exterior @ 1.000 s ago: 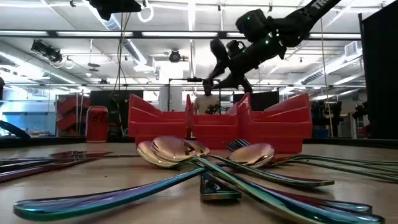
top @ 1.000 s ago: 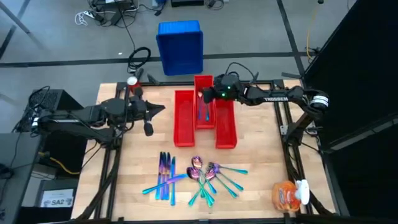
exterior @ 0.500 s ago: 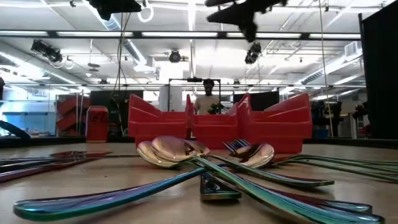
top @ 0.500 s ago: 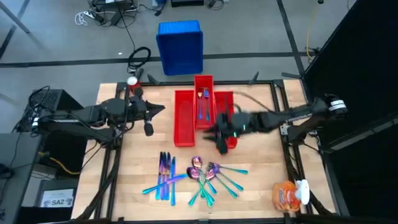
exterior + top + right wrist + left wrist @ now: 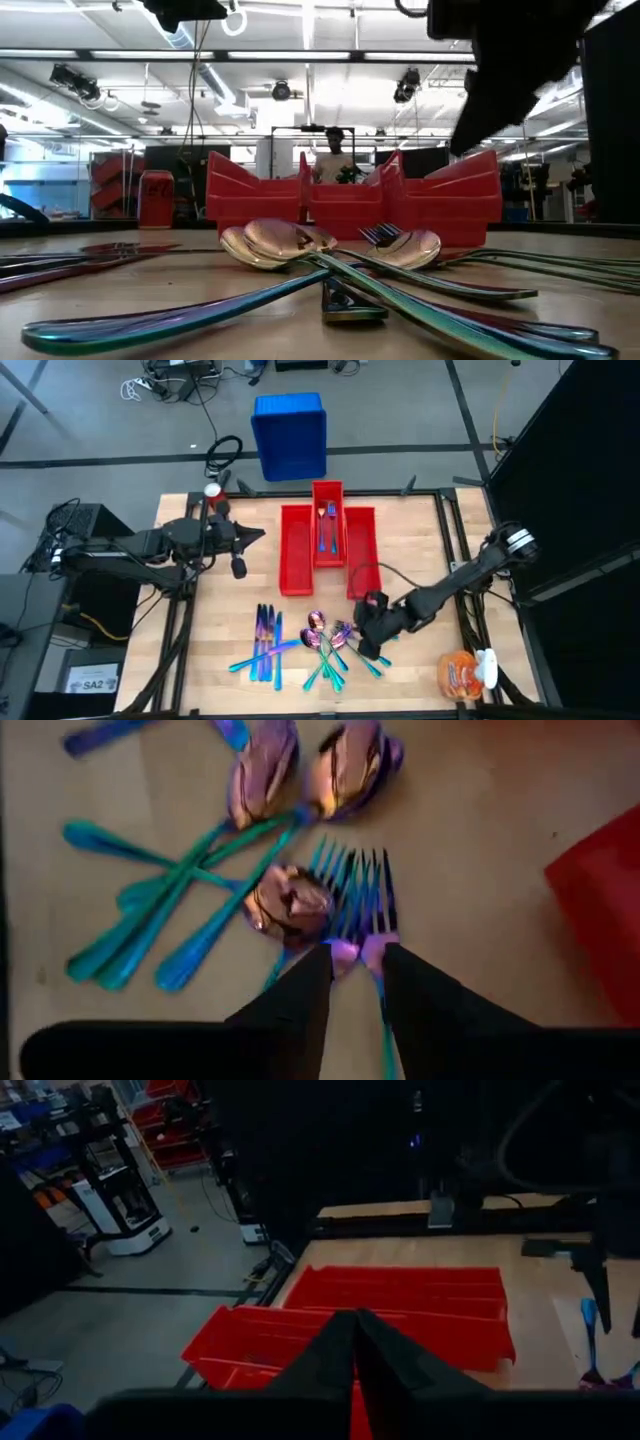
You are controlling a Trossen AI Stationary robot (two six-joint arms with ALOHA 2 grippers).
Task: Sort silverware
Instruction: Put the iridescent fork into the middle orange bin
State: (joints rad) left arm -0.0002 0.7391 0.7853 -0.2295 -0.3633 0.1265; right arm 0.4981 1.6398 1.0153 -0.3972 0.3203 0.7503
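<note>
Over the heap of slim iridescent metal forks and spoons (image 5: 335, 643) at the near edge of your wooden table (image 5: 420, 550), the right gripper (image 5: 357, 956) hangs low, its fingers slightly apart astride the necks of two purple-blue forks (image 5: 368, 895). Iridescent knives (image 5: 265, 635) lie just beside. Your left gripper (image 5: 248, 538) waits beside the red plastic bins (image 5: 296, 550), fingers together.

Looking straight down: right end effector (image 5: 368, 638) is low over the spoon-and-fork pile (image 5: 335, 645) near the front of the wood surface (image 5: 410, 560). Knives (image 5: 265, 642) lie just left of that. Three red bins (image 5: 328, 550) behind, two utensils (image 5: 328, 528) in the middle bin. Left end effector (image 5: 240, 550) is parked off left.
</note>
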